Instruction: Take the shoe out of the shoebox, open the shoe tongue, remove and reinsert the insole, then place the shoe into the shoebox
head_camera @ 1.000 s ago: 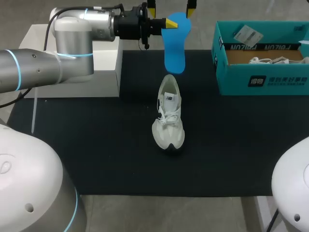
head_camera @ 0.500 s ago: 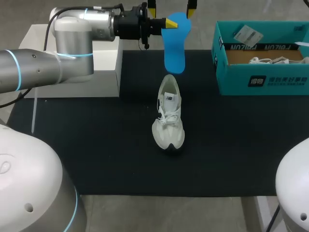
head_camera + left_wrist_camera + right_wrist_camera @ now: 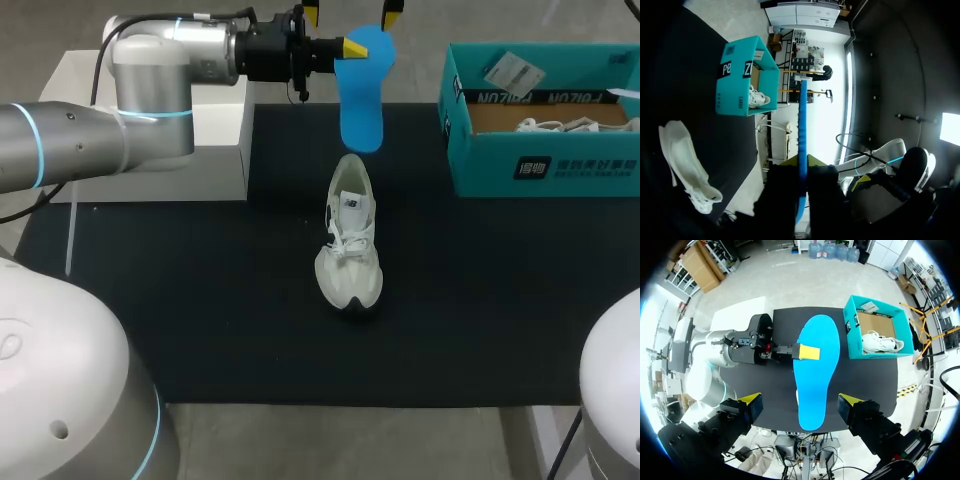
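One light, floppy insole (image 3: 362, 100) hangs at the shoe's (image 3: 350, 240) twelve o'clock, left gripper (image 3: 348, 47) pinching its edge, right gripper (image 3: 801, 401) open.

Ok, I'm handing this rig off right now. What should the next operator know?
The left end effector is shut on the blue insole, holding it in the air over the shoe.
The right end effector is open and empty, above the insole.
The shoe stands on the black mat; the teal shoebox is off to the robot's right, with a second shoe inside.
Done: shoe out, insole removed.
To do: reinsert the insole, put the shoe into the shoebox.
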